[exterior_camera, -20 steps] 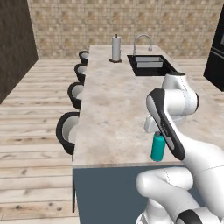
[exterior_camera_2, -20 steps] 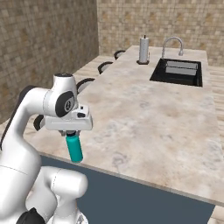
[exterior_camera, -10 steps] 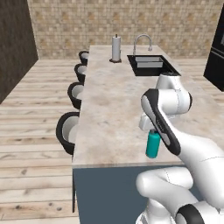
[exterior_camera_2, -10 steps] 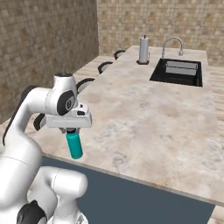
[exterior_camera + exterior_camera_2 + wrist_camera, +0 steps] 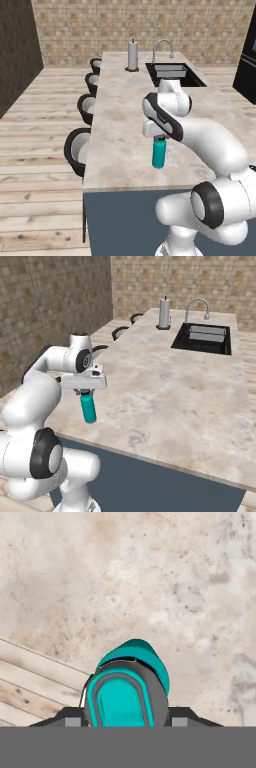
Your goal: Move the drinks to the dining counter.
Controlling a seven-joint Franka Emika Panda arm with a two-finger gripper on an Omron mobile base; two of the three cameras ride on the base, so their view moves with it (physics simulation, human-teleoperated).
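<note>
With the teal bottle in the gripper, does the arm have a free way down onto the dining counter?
Probably yes: the gripper holds the teal bottle upright over bare dining counter near its edge.

Teal bottle (image 5: 159, 154) upright, above dining counter (image 5: 120, 125) edge

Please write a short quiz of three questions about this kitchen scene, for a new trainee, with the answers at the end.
1. True or false: the gripper holds the teal bottle upright by its top.
2. What does the bottle hang over? A) the black sink B) the near left edge of the dining counter C) the floor beside the stools
3. What stands on the far end of the counter, left of the faucet?

Key:
1. True.
2. B.
3. A paper towel roll on its holder.
</note>
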